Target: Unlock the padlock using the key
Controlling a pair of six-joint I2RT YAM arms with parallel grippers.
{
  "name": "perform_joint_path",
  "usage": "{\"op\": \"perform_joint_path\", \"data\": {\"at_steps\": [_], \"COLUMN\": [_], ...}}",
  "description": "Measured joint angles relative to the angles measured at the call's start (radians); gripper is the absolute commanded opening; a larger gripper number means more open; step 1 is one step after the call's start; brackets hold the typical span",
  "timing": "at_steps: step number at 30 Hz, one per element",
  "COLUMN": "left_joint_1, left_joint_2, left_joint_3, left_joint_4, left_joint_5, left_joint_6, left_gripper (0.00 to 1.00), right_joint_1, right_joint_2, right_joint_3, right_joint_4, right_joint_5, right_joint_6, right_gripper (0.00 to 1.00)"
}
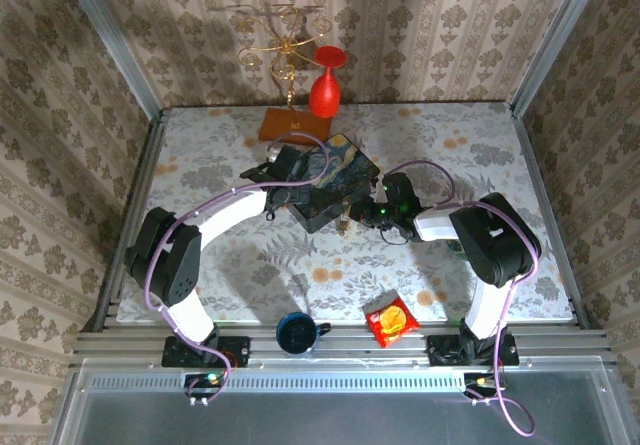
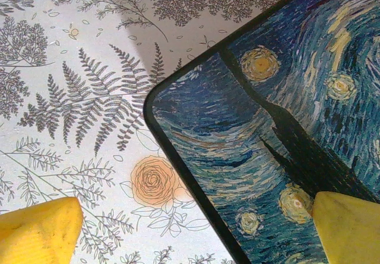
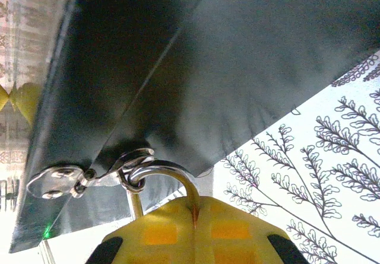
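Right now my right gripper point(image 3: 195, 219) has its yellow pads point(image 3: 160, 231) pressed together just beside the silver clasp point(image 3: 89, 178) of the box point(image 3: 178, 68). The padlock point(image 3: 169, 172) hangs there by its shackle, body hidden behind them; whether they pinch it I cannot tell. My left gripper point(image 2: 190, 231) gapes wide over a box corner, holding nothing.

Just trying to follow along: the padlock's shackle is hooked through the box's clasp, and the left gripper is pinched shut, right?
Not shut: the left wrist view shows the left gripper open, its fingers wide apart across the box edge. The shackle is hooked through the clasp.
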Motion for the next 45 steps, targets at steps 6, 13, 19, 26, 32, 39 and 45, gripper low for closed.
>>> {"op": "perform_joint_path", "data": {"at_steps": [6,13,19,26,32,39,45], "left_joint_1": [-0.001,-0.008,-0.008,-0.008,-0.008,-0.008,-0.008], "left_joint_2": [0.013,0.023,0.023,0.023,0.023,0.023,0.023], "left_joint_3": [0.028,0.048,0.048,0.048,0.048,0.048,0.048], "left_joint_4": [-0.046,-0.083,-0.084,-0.083,-0.083,-0.083,-0.083], "left_joint_5": [-0.031,-0.074,-0.076,-0.075,-0.074,-0.071,-0.070], "left_joint_6": [0.002,0.004,0.004,0.004,0.004,0.003,0.003], "left_gripper": [1.00,1.00,1.00,1.00,1.00,1.00,1.00], "right_joint_1": [0.000,0.000,0.000,0.000,0.003,0.005,0.005], "right_joint_2": [-0.011,-0.028,-0.034,-0.034,-0.052,-0.084,-0.084], "right_joint_3": [-0.014,-0.025,-0.039,-0.052,-0.069,-0.085,-0.085], "right_joint_4": [0.019,0.021,0.045,0.081,0.092,0.092,0.092], "right_joint_5": [0.018,0.040,0.055,0.073,0.098,0.138,0.143], "right_joint_6": [0.043,0.080,0.100,0.143,0.163,0.188,0.196], "right_gripper": [0.00,0.00,0.00,0.00,0.00,0.00,0.00]}}
